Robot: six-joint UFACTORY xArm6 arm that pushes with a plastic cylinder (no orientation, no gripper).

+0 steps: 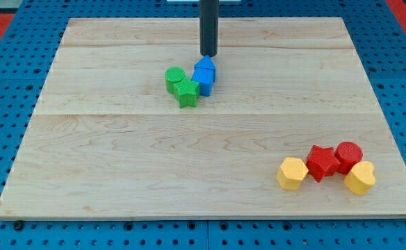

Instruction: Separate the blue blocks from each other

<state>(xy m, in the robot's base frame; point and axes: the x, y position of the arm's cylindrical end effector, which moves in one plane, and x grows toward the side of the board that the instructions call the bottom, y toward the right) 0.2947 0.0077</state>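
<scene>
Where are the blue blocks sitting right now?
The blue blocks sit pressed together near the board's top centre, touching the green blocks on the view's left, with my tip just above them.

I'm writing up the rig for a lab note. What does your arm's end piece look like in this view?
Only my rod shows: a straight, smooth, dark grey cylinder entering from the view's top, the same width along its length. My tip is a plain blunt end. No cables, markings or jaws are visible on it, and the arm above is out of frame.
</scene>
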